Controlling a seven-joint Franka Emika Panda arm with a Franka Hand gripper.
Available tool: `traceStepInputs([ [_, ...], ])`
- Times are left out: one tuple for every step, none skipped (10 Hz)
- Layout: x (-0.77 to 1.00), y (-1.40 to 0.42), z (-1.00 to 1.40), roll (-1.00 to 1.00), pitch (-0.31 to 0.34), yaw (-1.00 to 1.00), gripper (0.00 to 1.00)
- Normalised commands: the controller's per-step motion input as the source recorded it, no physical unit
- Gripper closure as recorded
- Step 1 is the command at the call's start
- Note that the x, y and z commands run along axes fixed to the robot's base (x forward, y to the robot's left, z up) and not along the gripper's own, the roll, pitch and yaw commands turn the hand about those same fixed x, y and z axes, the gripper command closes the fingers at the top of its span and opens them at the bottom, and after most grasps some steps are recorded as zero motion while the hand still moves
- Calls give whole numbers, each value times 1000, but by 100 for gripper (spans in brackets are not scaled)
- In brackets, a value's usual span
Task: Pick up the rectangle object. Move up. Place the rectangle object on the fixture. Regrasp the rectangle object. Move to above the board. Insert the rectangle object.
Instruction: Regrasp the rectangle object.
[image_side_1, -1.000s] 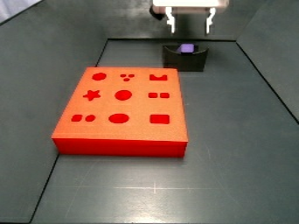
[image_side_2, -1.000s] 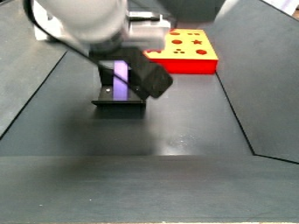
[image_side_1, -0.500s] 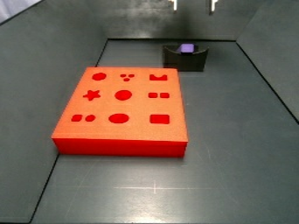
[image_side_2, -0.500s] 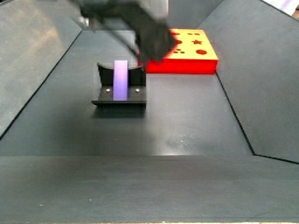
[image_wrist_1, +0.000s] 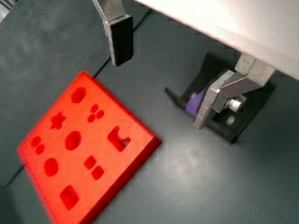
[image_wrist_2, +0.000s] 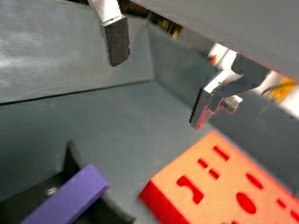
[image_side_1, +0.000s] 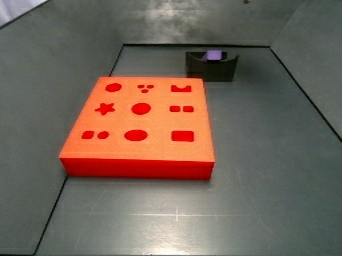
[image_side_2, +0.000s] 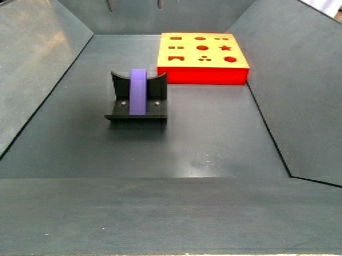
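The rectangle object (image_side_2: 139, 91) leans at a slant in the fixture (image_side_2: 138, 113), its long axis tilted and its broad purple face turned toward that side camera. In a side view (image_side_1: 214, 54) only its top end shows above the dark holder (image_side_1: 213, 66), which sits on the grey floor beyond the far edge of the board (image_side_1: 140, 125). In a wrist view the block (image_wrist_1: 200, 98) is mostly hidden behind one silver finger (image_wrist_1: 221, 98), and in a wrist view (image_wrist_2: 59, 205) it is cut off by the picture edge. The gripper (image_wrist_1: 170, 72) hangs well above the floor, its two fingers spread wide with nothing between them. It is barely visible in the side views, only thin tips at the upper edge. The board (image_side_2: 202, 57) lies flat, well apart from the fixture.
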Motion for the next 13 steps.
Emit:
traceStepInputs([
  [-19,-43,30,1000,39,23,0],
  [-26,-41,16,1000,35,23,0],
  [-36,-30,15,1000,28,24,0],
  [-39,-30,10,1000,23,24,0],
  [-33,-26,2,1000,15,25,0],
  [-31,-26,-2,1000,12,26,0],
  [-27,-22,6,1000,6,27,0],
  [-24,-18,7,1000,2,28,0],
  [-26,-18,6,1000,3,30,0],
  [-20,-18,13,1000,5,31,0],
  [-8,-20,16,1000,9,33,0],
  [5,-20,3,1000,12,34,0],
  [19,-20,-7,1000,17,37,0],
])
